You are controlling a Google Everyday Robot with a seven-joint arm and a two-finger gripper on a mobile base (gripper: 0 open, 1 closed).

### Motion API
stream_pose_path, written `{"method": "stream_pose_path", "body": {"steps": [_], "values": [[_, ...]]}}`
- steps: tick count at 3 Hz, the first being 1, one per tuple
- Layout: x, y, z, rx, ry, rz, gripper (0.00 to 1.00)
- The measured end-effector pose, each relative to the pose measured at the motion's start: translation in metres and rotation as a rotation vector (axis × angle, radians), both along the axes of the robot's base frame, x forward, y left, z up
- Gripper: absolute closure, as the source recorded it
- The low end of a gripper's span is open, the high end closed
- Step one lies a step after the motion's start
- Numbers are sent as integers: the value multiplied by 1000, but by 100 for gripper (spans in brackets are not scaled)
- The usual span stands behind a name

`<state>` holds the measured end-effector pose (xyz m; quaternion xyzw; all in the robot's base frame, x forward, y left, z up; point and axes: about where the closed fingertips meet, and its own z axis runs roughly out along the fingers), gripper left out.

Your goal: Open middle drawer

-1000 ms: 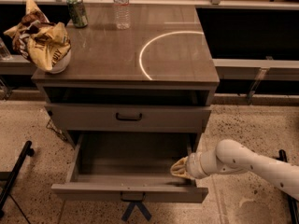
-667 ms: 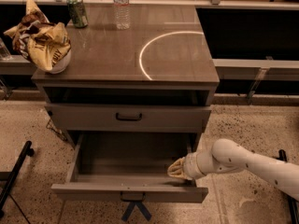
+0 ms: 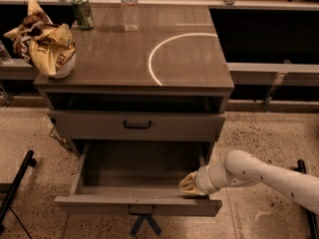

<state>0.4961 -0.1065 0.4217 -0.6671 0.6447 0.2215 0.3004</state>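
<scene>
Fingers on the gripper (image 3: 186,185) merge into one pale tan lump, so we cannot tell whether they are spread or closed.

At the far left a black bar (image 3: 18,181) leans across the speckled floor (image 3: 35,133), and its lower end is cut off by the edge. On the left corner of the cabinet (image 3: 114,59) we see a white bowl (image 3: 61,72) holding a crumpled yellow and brown bag (image 3: 45,44), which hides most of the bowl. Behind it stands a green can (image 3: 81,11), and to its right a clear bottle (image 3: 129,9) whose top is cut off. A bright ring of light (image 3: 172,51) lies on the right half of the cabinet top.

Under the top is a dark slot we cannot see into. Below that the upper drawer (image 3: 179,126) sits flush, with a black handle (image 3: 137,125) at its centre.

The middle drawer (image 3: 94,204) is beneath it and stands open, far out toward us, with a small dark handle (image 3: 141,209) on its front. In it we see its grey floor and the gripper, which is down in the front right corner against the inside of the drawer front, hiding that corner. Crossed blue strips (image 3: 143,225) show under the drawer, partly covered by it.

The white arm (image 3: 264,173) runs from the gripper off the right edge.
</scene>
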Motion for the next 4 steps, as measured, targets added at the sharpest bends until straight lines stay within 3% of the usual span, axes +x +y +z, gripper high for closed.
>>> {"method": "stream_pose_path", "body": {"steps": [4], "values": [[-35, -15, -9, -35, 96, 12, 100]]}}
